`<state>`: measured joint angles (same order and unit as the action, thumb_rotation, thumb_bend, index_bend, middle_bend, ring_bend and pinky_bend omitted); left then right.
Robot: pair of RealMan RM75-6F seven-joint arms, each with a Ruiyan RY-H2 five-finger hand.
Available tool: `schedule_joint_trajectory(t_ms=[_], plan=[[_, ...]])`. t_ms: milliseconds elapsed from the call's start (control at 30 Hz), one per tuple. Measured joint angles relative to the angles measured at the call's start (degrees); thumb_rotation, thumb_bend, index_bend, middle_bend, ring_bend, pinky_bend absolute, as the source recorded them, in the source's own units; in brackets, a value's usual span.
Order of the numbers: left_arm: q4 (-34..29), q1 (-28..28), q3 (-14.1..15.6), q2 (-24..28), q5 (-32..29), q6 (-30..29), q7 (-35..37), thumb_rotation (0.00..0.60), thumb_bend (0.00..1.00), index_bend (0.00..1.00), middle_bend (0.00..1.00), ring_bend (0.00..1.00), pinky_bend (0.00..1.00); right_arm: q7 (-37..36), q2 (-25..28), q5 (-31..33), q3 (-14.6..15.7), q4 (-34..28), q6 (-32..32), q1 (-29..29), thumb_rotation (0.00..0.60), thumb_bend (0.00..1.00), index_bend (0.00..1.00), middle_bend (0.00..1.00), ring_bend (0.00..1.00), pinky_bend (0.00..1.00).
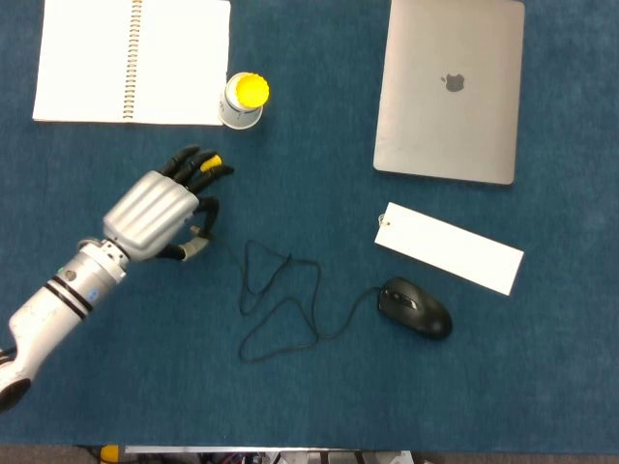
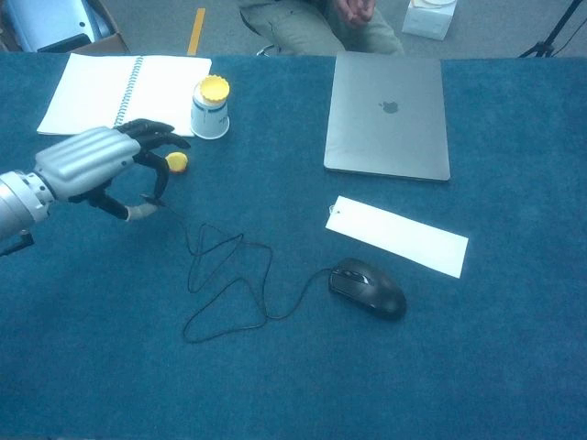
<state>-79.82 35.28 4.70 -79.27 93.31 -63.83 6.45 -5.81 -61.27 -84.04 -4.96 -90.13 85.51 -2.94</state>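
Chest view shows my left hand point(image 2: 92, 170) pinching the mouse cable's plug point(image 2: 139, 212) (lifted off the desk), mouse point(image 2: 369, 288) and laptop point(image 2: 388, 115) untouched.

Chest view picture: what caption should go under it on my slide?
Left hand pinches the mouse cable's plug beside a yellow ball.

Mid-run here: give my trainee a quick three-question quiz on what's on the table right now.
1. Multiple choice: what does the left hand hold by its plug end? A) mouse cable B) notebook C) paper cup
2. True or false: the laptop lid is open.
3. Fill in: the white card lies between the laptop and the ____.

Key: 1 A. 2 False; the laptop is closed. 3 mouse.
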Motion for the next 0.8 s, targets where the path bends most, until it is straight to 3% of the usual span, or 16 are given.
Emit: schedule_joint_trajectory(t_ms=[367, 567, 800], plan=[[-15.6, -2.9, -4.8, 11.1, -3.3, -6.7, -5.6, 0.600, 0.33, 0.58, 0.14, 0.00, 0.00, -2.2, -0.9, -0.4, 0.0, 1.9, -0.6, -0.5, 0.600, 0.37, 0.70, 0.49, 0.34, 0.41], [-21.8, -4.7, -5.1, 14.4, -2.3, -9.0, -6.0, 0.600, 0.33, 0.59, 0.14, 0.00, 0.00, -2.9, -1.1, -0.5, 0.1, 2.6, -0.6, -0.4, 0.600, 0.37, 0.70, 0.49, 0.34, 0.41], [-24.5, -5.6, -4.9, 15.4, -0.2, -9.3, -7.5, 0.600, 0.33, 0.59, 0.15, 0.00, 0.00, -3.4, -1.0, -0.7, 0.1, 2.7, -0.3, -0.3, 0.600, 0.37, 0.70, 0.49, 0.34, 0.41]])
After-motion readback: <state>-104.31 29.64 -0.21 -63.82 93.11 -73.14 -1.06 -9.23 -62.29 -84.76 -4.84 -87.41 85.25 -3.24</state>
